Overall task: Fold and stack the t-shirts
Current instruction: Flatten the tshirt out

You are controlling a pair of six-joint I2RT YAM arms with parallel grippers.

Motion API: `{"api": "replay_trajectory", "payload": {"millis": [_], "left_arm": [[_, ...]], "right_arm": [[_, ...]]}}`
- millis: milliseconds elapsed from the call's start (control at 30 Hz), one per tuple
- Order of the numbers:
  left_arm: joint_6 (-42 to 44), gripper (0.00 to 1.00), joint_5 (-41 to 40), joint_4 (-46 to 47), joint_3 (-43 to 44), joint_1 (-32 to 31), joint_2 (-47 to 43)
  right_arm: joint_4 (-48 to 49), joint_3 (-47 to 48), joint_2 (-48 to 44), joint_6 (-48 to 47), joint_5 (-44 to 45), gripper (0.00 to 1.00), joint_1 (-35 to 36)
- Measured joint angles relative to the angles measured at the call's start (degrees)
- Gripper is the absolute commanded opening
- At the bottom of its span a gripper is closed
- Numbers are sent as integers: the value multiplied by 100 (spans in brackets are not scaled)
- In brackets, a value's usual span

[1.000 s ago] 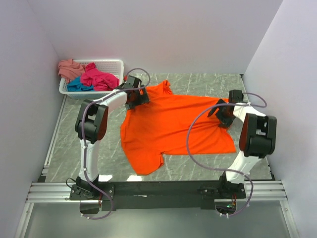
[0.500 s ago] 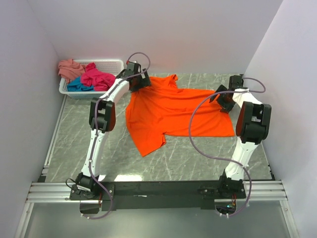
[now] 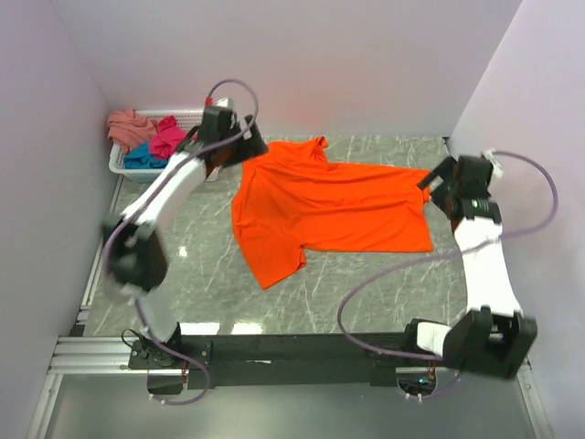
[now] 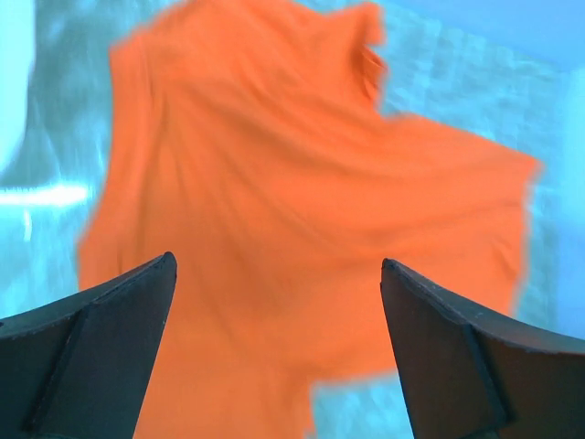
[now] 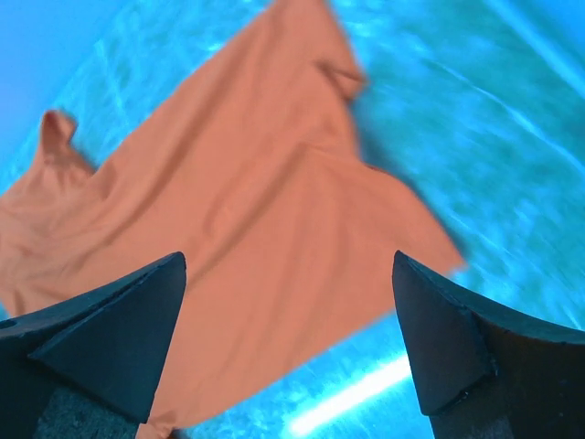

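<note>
Lying flat on the grey marbled bench (image 3: pixel 366 293), the orange t-shirt (image 3: pixel 329 206) is spread about mid-surface, with a few soft wrinkles. Its long edge runs left to right and one flap points toward the near edge.

Left tool (image 3: pixel 222 144): hangs just off the shirt's far-left corner, between the shirt and the white basket (image 3: pixel 119 167). Fingers are spread wide with nothing between them. In the left wrist view the cloth lies below and ahead of the tool (image 4: pixel 274 357), clear of both fingers; the picture is blurred.

Right tool (image 3: pixel 437 186): sits at the shirt's far-right corner, beside the edge. Whether it touches the cloth cannot be told from above. Fingers stand wide apart and grip nothing. The right wrist view shows the shirt under and beyond the tool (image 5: pixel 288 352), also blurred.

The basket at far left holds three crumpled shirts: the salmon-pink t-shirt (image 3: pixel 128 123) draped over the rim, the magenta-pink t-shirt (image 3: pixel 168 137) and the teal-blue t-shirt (image 3: pixel 143 158).
</note>
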Motion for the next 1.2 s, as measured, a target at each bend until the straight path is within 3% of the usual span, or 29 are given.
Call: {"api": "replay_trajectory", "payload": {"millis": [200,433,600,900,1100,1200], "left_arm": [[-595,99,-162,354,-3077,-590,-2949],[-1303,100,-177,-31,-5259,-1307,-3591],[-1683,98,87,-142,-5987,-1843,-3646],[-1784,70,46,-96,-5567,-2299,-2426],[-1727,36,-201,-151,-5128,-2332,-1904],[-1655,10,-234,-136,-5066,-2393,-1781]], "right_arm": [[-149,-1276,-1189,195,490,100,-122],[-247,-1659,-1486,278,579,99,-151],[-240,-1659,-1377,299,575,98,-181],[-238,-1659,-1012,297,555,96,-195],[-234,-1659,-1010,297,562,96,-223],[-234,-1659,-979,297,577,96,-225]]}}
